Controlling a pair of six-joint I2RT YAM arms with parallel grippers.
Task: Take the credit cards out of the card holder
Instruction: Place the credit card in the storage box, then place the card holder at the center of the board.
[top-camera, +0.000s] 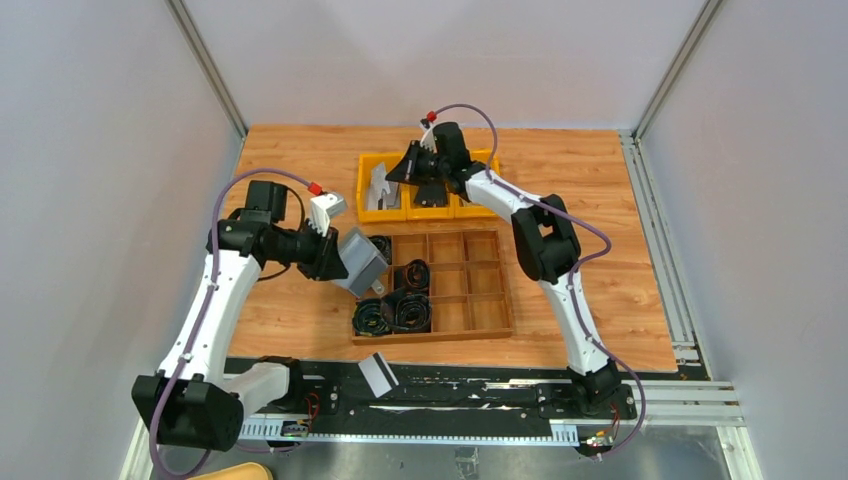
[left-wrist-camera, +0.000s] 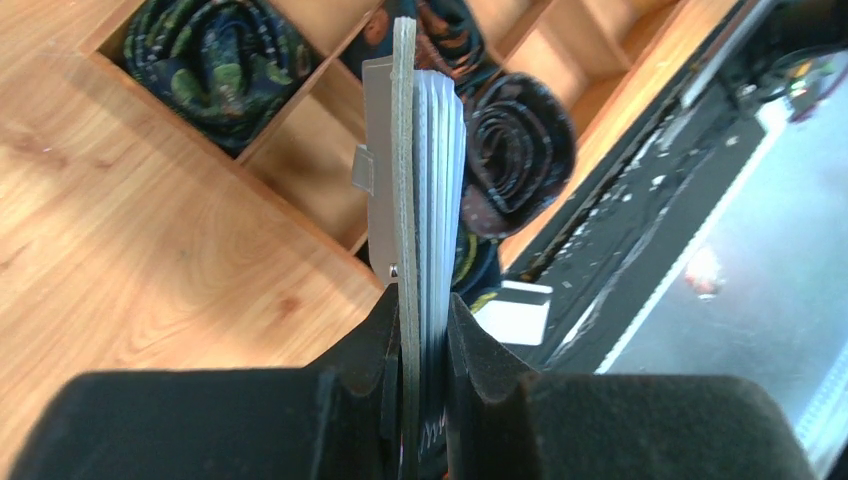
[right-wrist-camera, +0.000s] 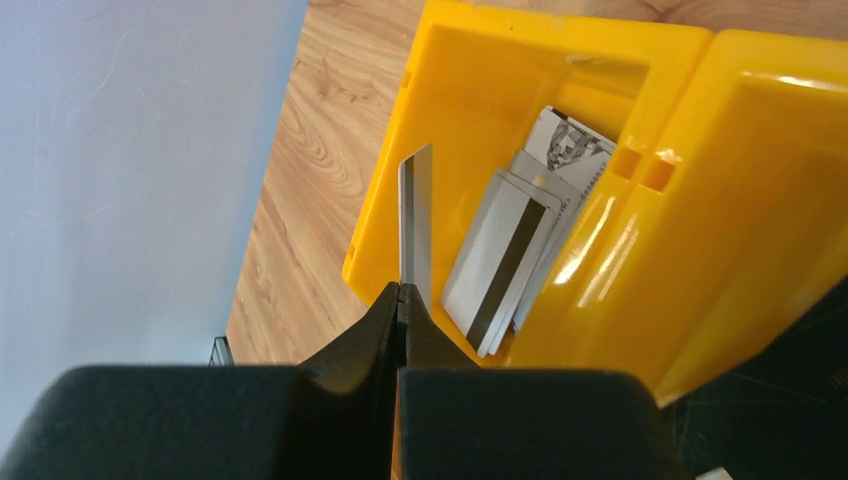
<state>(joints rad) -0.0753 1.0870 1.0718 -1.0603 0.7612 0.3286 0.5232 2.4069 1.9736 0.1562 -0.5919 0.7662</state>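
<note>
Task partway done: at the far edge of the surface (top-camera: 300, 150), the right arm (top-camera: 545, 245) reaches over a yellow bin (right-wrist-camera: 480, 60) holding several cards (right-wrist-camera: 510, 250), right jaws pinched on one more card (right-wrist-camera: 416, 220). The left arm (top-camera: 215, 300) bends inward left of the middle, left jaws clamped on the holder (left-wrist-camera: 403, 150), more cards (left-wrist-camera: 440, 170) inside. One card (top-camera: 377, 373) lies at the near edge.

The wood-grain table (top-camera: 290, 310) carries a row of yellow bins (top-camera: 364, 186) at the rear and 1 wooden divided tray (top-camera: 484, 312) mid-table. 1 striped card (top-camera: 378, 374) lies on the black strip (top-camera: 480, 386) at the near edge.
</note>
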